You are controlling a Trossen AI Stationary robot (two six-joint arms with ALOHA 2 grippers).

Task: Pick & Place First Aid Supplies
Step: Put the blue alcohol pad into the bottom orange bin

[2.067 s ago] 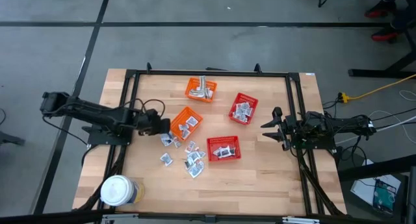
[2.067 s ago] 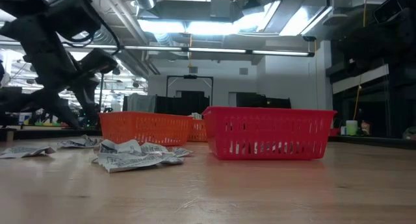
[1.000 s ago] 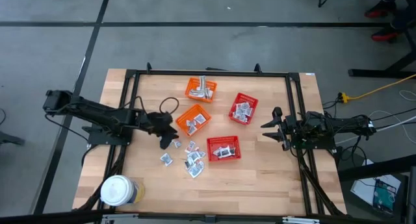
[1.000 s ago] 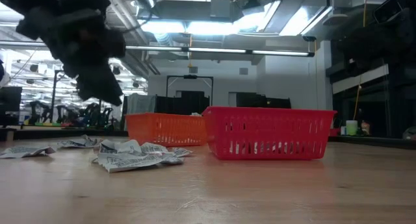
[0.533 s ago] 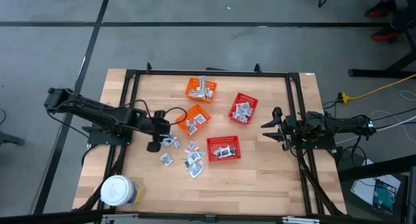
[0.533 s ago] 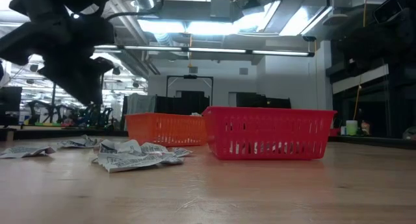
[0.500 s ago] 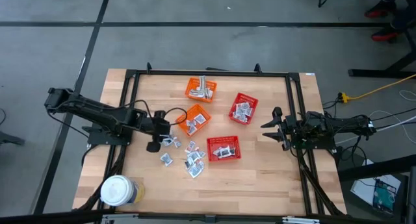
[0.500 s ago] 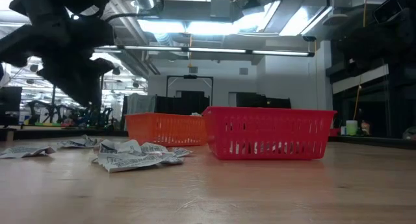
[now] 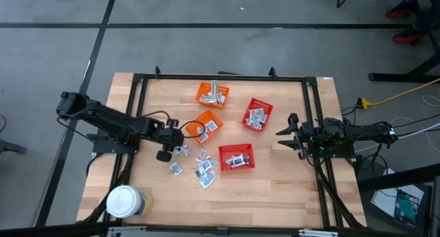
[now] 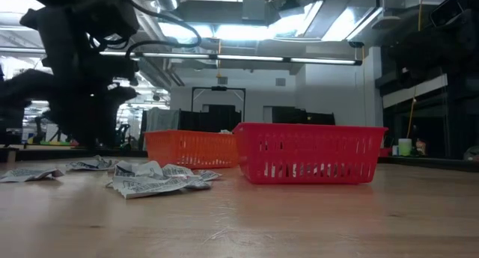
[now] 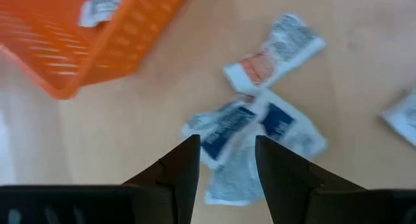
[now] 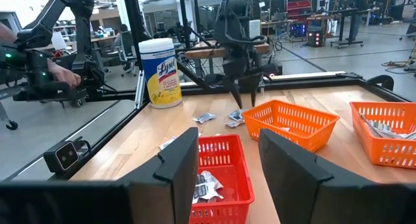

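- In the low view the left arm (image 10: 75,71) is a dark mass at 10 o'clock; we cannot make out its fingertips there, and they hide part of what lies behind.
- In the left wrist view only a corner of the orange basket (image 11: 84,36) shows, cut off by the edge, and the print on the sachets (image 11: 250,130) is blurred.
- From above, the sachets in the baskets are too small to count.
- Four mesh baskets sit mid-table in the high view: an orange one (image 9: 212,94) at 12 o'clock, a second orange one (image 9: 205,125) at the centre, a red one (image 9: 257,115) at 2 o'clock, and another red one (image 9: 236,156) at 5 o'clock. Each holds silvery sachets.
- A white-lidded jar (image 9: 124,202) stands at the table's 7 o'clock corner, well apart from the baskets.
- Loose sachets (image 9: 194,163) lie scattered on the wood at 6 to 7 o'clock of the central orange basket, between it and the lower red basket.
- The left gripper (image 9: 170,145) hangs over the table just at 8 o'clock of the central orange basket, above the nearest loose sachets. In its wrist view the fingers (image 11: 179,169) stand apart with a blue-printed sachet showing in the gap; we see nothing grasped, so it is released and empty.
- The right gripper (image 9: 284,135) waits at the table's 3 o'clock side, near the red baskets, fingers (image 12: 179,162) spread and holding nothing.
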